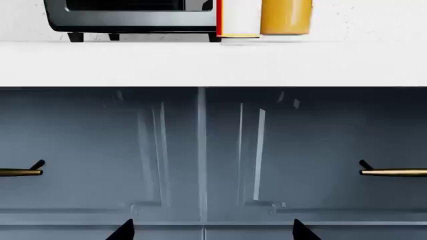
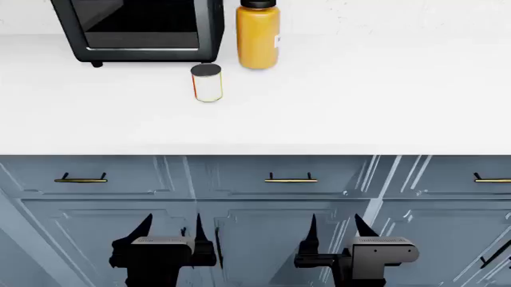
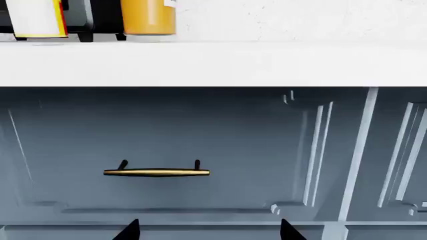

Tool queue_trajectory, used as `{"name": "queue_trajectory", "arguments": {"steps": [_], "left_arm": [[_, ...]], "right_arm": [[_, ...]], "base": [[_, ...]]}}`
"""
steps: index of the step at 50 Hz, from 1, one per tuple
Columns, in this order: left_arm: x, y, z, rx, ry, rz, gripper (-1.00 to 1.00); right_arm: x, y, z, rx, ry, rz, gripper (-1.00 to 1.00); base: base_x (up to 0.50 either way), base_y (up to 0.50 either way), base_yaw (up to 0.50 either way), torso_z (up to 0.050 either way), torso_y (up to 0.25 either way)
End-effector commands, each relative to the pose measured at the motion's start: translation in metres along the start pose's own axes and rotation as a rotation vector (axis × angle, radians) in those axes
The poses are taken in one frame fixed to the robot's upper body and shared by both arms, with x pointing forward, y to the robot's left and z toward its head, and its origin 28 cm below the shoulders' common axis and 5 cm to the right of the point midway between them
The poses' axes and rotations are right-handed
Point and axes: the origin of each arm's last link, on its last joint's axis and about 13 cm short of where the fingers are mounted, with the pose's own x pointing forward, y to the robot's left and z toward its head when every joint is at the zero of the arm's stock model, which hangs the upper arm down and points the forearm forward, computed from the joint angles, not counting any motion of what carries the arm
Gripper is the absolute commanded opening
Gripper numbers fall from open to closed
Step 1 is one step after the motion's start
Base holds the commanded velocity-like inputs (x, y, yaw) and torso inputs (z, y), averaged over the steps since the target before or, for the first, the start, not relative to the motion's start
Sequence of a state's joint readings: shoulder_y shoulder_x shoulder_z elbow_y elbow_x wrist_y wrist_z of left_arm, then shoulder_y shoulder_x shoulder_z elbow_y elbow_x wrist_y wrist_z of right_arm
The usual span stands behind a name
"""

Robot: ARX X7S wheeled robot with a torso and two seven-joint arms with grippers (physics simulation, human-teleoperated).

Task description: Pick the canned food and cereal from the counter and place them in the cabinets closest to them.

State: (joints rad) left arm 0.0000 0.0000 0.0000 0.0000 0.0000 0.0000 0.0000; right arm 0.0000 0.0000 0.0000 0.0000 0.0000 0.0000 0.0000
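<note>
Pretty plain kitchen: white speckled wall (image 2: 399, 15) at the back, blue-grey panelled cabinet fronts (image 2: 264, 227) with brass handles (image 2: 291, 179), a black toaster oven (image 2: 137, 30) against the wall. Even, flat light.

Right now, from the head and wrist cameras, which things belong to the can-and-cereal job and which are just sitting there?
Job:
canned food, upright on the counter
blue-grey cabinet fronts below
left gripper and right gripper, both open, holding nothing
The cereal is not in view.

Just there:
black oven
orange jar
</note>
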Motion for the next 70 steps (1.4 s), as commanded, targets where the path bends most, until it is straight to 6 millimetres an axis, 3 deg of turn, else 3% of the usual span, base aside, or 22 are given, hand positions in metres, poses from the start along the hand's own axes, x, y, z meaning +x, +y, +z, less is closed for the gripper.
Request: {"name": "queue_trajectory", "arguments": {"steps": [1,6,9,20,27,37,54,70], "left_arm": [[-0.002,0.0,0.002,-0.023,-0.01,-0.031,1.0],[-0.004,0.003,0.006,-0.054,-0.014,-0.058,1.0],[-0.006,0.005,0.018,-0.068,-0.042,-0.086,1.0],[0.005,0.022,0.129,-0.109,-0.332,-0.077,1.0],[0.003,0.025,0.178,-0.108,-0.489,-0.06,1.0],[-0.014,0.03,0.191,-0.088,-0.546,-0.085,1.0],[-0.009,0.03,0.192,-0.025,-0.558,0.012,1.0],[-0.01,0.029,0.191,-0.027,-0.522,-0.008,1.0]], "right_arm": [[0.0,0.001,0.0,0.01,0.001,0.007,1.0],[-0.004,0.003,0.007,0.028,-0.037,0.023,1.0],[-0.008,0.004,0.025,0.033,-0.09,0.039,1.0],[-0.025,-0.003,0.139,0.008,-0.341,0.067,1.0],[-0.036,0.0,0.185,-0.034,-0.459,0.093,1.0],[-0.046,0.0,0.184,-0.036,-0.426,0.117,1.0],[-0.048,0.002,0.186,-0.05,-0.427,0.114,1.0],[-0.053,0.004,0.189,-0.093,-0.443,0.102,1.0]], "base": [[0.0,0.0,0.0,0.0,0.0],[0.0,0.0,0.0,0.0,0.0],[0.0,0.0,0.0,0.046,0.001],[0.0,0.0,0.0,0.05,0.001],[0.0,0.0,0.0,0.05,0.001],[0.01,0.05,0.0,0.042,0.002],[0.17,0.5,0.0,0.0,0.0],[0.27,0.48,0.0,0.0,0.0]]}}
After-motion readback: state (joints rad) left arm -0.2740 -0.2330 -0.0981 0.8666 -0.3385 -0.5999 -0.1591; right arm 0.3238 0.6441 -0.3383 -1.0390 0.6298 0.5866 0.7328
